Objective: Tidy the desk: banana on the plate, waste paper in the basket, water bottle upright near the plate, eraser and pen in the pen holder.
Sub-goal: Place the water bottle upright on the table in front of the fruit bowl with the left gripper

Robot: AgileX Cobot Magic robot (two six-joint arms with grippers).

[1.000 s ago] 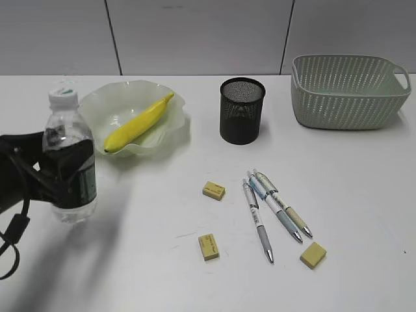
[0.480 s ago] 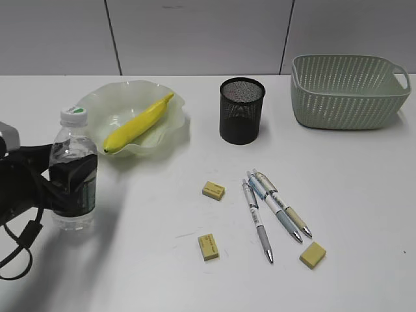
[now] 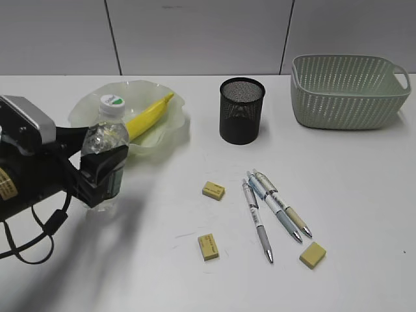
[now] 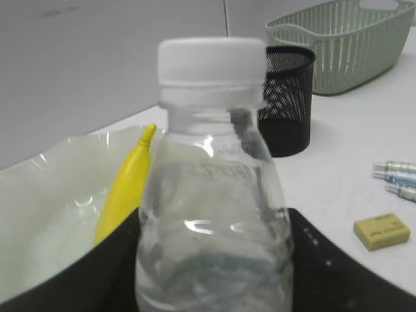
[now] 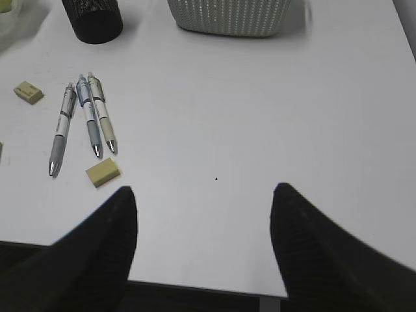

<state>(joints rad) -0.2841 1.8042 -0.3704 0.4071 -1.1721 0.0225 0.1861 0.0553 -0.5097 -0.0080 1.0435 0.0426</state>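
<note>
Right wrist view only: spread jaws.

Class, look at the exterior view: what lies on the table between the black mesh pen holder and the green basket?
Nothing. The exterior view shows only bare white table between the pen holder and the basket. The pens and erasers lie nearer the camera.

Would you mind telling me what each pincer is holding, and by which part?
The left pincer grips the water bottle around its middle. The right pincer is open and holds nothing.
</note>
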